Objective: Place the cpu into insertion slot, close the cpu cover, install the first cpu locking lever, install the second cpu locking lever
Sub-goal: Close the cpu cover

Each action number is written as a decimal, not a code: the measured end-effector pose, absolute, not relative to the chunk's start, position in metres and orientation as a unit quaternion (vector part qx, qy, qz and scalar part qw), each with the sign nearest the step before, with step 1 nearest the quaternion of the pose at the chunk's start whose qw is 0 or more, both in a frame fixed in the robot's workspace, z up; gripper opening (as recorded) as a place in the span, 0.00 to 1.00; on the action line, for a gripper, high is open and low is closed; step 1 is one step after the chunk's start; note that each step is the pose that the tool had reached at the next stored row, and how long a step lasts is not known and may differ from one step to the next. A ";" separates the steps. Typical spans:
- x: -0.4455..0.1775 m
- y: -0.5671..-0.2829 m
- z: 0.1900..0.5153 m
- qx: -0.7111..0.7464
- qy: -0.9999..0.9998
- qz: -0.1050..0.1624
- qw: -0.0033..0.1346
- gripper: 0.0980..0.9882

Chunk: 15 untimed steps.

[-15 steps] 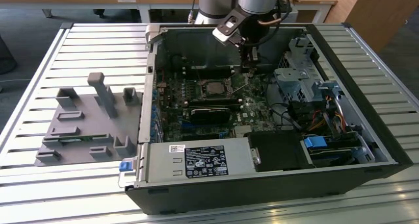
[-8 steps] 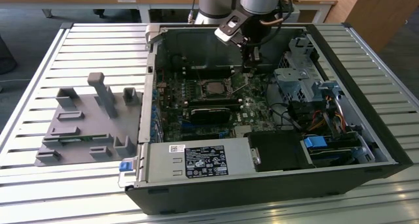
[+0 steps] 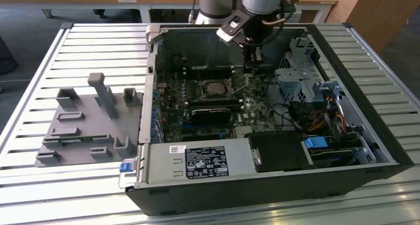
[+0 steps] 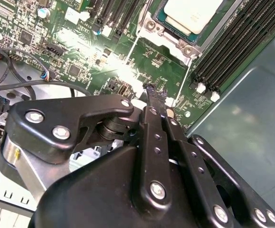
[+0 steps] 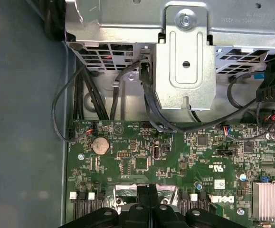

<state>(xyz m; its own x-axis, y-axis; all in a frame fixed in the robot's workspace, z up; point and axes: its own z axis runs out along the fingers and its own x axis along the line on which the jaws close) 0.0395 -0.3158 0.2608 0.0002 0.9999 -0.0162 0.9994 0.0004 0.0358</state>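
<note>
Cpu [image 4: 193,13] sits in the insertion slot [image 4: 174,40], pale metal top up and square to the slot's rim. My gripper [image 4: 159,95] is off the slot, over the green circuit board [image 4: 146,66] near one corner of the slot. In the exterior view it hangs to the exterior view's right of the slot. My fingers stand pressed together, tips all but touching, and I can make out nothing between them. The cpu lies to one side of my fingertips, off the line they point. Two thin wire levers run out from the slot. One lever [image 4: 136,45] leaves a corner off to the side. The other lever [image 4: 186,80] runs from the nearest corner toward my tips. Its end is just beside my tips; contact cannot be confirmed. Judgement: the cpu looks placed, and both levers appear unlatched.
</note>
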 end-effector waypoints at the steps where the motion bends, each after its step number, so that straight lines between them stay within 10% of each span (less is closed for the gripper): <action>1: 0.040 -0.316 0.261 0.707 0.707 0.007 0.018 0.01; 15: 0.045 -0.315 0.260 0.707 0.707 0.006 0.017 0.01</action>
